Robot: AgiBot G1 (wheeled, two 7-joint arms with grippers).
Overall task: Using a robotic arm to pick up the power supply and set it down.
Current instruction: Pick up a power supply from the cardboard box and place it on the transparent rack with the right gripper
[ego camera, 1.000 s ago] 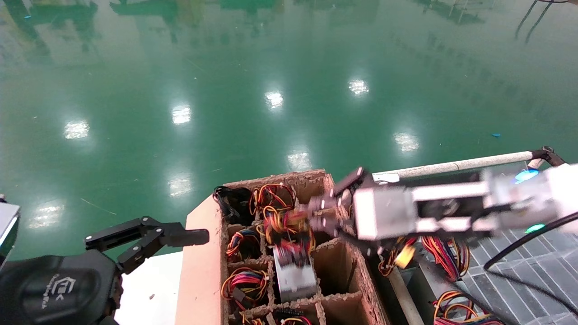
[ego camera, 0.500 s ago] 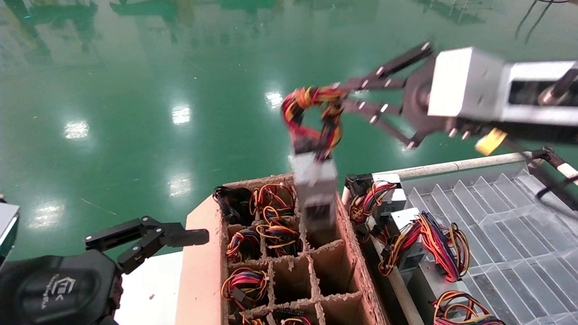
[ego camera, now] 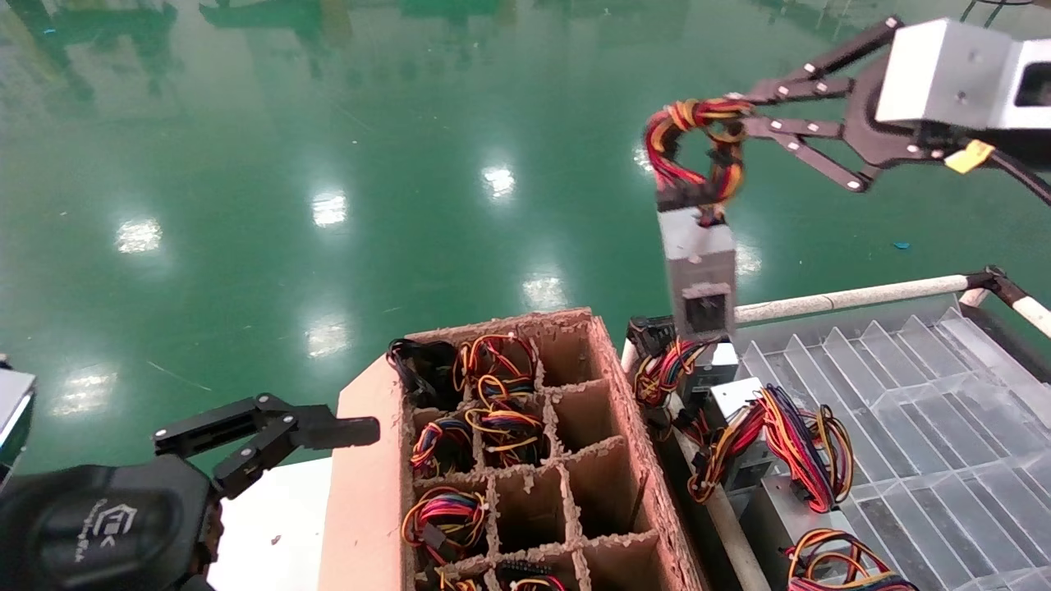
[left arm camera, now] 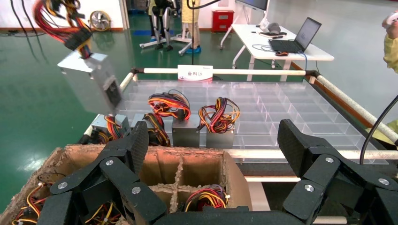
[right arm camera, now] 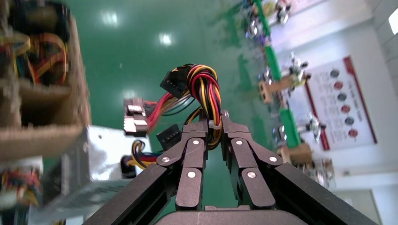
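My right gripper (ego camera: 733, 120) is high at the upper right, shut on the looped red, yellow and black wire bundle (ego camera: 690, 148) of a power supply (ego camera: 699, 279). The silver box hangs upright below the wires, over the far left corner of the clear tray (ego camera: 903, 427). In the right wrist view the fingertips (right arm camera: 214, 123) pinch the wires (right arm camera: 204, 86), and the box (right arm camera: 84, 164) shows below. The left wrist view shows the hanging power supply (left arm camera: 91, 84) too. My left gripper (ego camera: 328, 431) is parked low at the left beside the cardboard box, open (left arm camera: 213, 145) and empty.
A divided cardboard box (ego camera: 369, 492) holds more wired units in its left cells; the right cells are bare. Several power supplies (ego camera: 739, 410) stand along the slotted tray's left side. A white rail (ego camera: 837, 300) runs along the tray's far edge.
The right gripper lifted the power supply out of a box cell, then carried it up and to the right over the tray's corner. The left arm has not moved.
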